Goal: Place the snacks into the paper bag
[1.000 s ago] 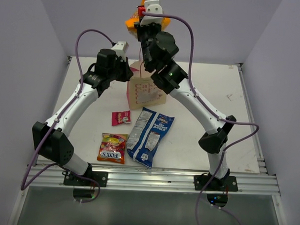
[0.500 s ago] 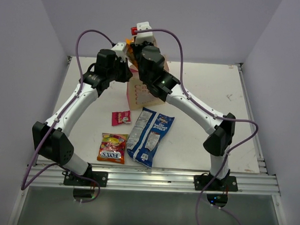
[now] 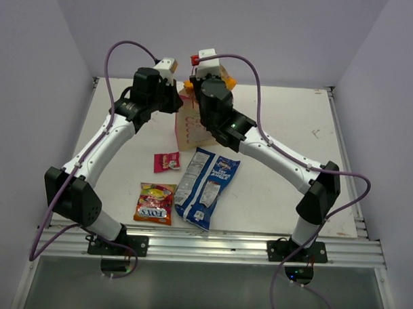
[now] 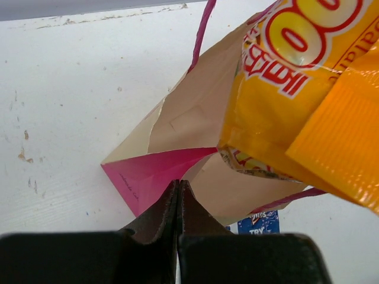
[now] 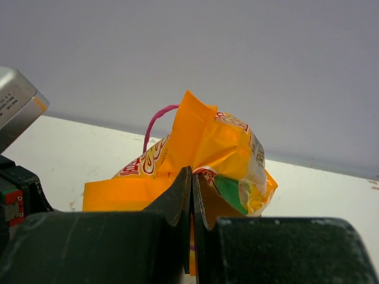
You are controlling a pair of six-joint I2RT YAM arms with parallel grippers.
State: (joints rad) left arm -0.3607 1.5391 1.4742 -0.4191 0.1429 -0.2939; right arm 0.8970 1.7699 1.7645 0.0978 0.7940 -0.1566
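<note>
The paper bag (image 3: 196, 130) stands upright at the table's middle back. My left gripper (image 3: 178, 102) is shut on the bag's rim (image 4: 179, 183), where the pink side (image 4: 148, 177) meets the tan wall (image 4: 198, 115). My right gripper (image 3: 206, 81) is shut on the orange-yellow packet (image 3: 227, 79) and holds it over the bag. The packet's lower end (image 4: 296, 83) dips into the open mouth. In the right wrist view the jaws (image 5: 192, 175) pinch the packet (image 5: 207, 139). The blue-white bag (image 3: 207, 187), the FOX'S packet (image 3: 154, 203) and the pink-red sachet (image 3: 167, 161) lie flat in front of the bag.
A pink cord handle (image 5: 155, 121) loops up beside the orange packet. The left wrist's camera housing (image 5: 18, 106) is close on the right gripper's left. The table's raised edges (image 3: 342, 152) and a metal rail (image 3: 210, 244) bound the surface.
My right gripper has come down with the orange-yellow packet from high above the bag to its mouth. The left gripper has stayed on the bag's rim.
</note>
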